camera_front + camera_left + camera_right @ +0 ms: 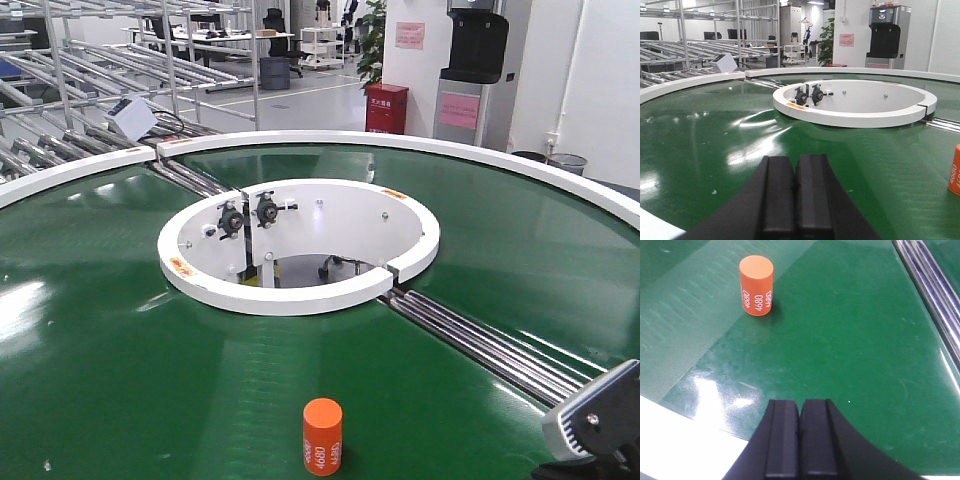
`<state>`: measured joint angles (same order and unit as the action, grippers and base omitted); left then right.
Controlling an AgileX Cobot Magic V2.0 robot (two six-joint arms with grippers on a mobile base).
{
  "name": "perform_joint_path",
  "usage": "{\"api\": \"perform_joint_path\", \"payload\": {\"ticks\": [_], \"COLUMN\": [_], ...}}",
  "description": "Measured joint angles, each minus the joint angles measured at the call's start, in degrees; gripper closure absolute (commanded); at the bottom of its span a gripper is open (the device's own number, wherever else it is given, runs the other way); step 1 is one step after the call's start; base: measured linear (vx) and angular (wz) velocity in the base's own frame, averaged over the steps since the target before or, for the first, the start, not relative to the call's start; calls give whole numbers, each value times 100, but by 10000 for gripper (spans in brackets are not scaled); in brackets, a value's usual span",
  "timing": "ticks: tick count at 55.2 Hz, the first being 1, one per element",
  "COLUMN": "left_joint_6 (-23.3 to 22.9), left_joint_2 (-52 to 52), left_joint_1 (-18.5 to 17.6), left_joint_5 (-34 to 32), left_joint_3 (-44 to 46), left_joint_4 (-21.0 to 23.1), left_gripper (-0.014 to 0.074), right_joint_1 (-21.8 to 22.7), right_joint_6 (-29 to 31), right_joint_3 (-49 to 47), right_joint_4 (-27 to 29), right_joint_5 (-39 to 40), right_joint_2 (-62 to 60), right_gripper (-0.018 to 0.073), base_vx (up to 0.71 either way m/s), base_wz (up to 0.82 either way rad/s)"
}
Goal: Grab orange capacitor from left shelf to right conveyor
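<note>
Orange capacitor (322, 436) upright on the green belt of the right conveyor (110, 370), free of both grippers.

In the front view it stands at 6 o'clock from the white inner ring (300, 296). The right gripper (800, 440) has its fingers pressed together, empty, the capacitor at its 11 o'clock. The left gripper (795, 197) is likewise closed, empty. The left shelf (90, 70) stands beyond the rim at 10 o'clock.

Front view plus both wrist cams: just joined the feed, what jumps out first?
The small bright orange cylinder printed "4680" stands upright and alone on the glossy green ring-shaped conveyor belt, near the front edge. Behind it sits the white inner ring, with metal seam strips crossing the belt. Both grippers, left and right, are shut and empty, the right one's fingers pointing towards the cylinder.
</note>
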<state>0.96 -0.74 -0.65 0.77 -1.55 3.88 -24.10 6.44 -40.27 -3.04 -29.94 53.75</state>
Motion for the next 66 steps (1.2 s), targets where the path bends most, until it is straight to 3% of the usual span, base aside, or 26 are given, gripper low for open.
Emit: {"api": "perform_joint_path", "payload": {"ticks": [40, 44, 58, 66], "left_joint_6": [0, 0, 0, 0], "left_joint_2": [0, 0, 0, 0], "left_joint_1": [0, 0, 0, 0], "left_joint_5": [0, 0, 0, 0], "left_joint_3": [0, 0, 0, 0], "left_joint_4": [0, 0, 0, 0], "left_gripper": [602, 602, 602, 602], "right_joint_1": [43, 259, 1649, 2052], "right_joint_6": [5, -2, -138, -144], "right_joint_3": [191, 501, 2303, 3253], "right_joint_4": [-191, -276, -163, -154], "right_joint_5": [216, 621, 2087, 2485], "right_joint_2": [-396, -792, -2950, -4190], "right_gripper": [571, 571, 571, 571], "base_vx": [0, 0, 0, 0], "base_wz": [0, 0, 0, 0]}}
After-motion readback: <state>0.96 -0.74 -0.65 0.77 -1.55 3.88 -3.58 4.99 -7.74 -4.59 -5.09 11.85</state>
